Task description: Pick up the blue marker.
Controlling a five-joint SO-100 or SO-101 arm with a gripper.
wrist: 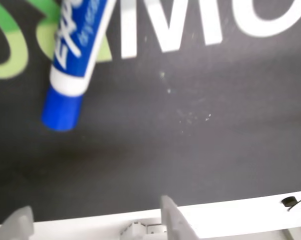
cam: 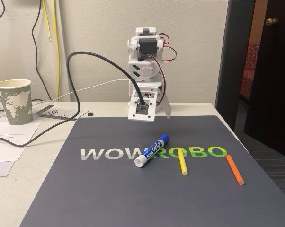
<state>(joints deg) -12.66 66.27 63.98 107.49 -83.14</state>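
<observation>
Reaching for the blue marker [wrist: 73, 60], nothing gripped yet.

Low in the wrist view, gripper [wrist: 98, 220] spread wide and empty, two grey fingertips [wrist: 173, 215] poking up from the bottom edge; marker upper left there, blue cap nearest, so best to swing left, advance, and straddle the barrel crosswise before closing. Dark mat [cam: 133, 198] beneath, yellow stick [cam: 182, 162] and orange stick [cam: 235, 169] to the right in the fixed view; further back, paper cup [cam: 13, 101], cables, beige wall.
</observation>
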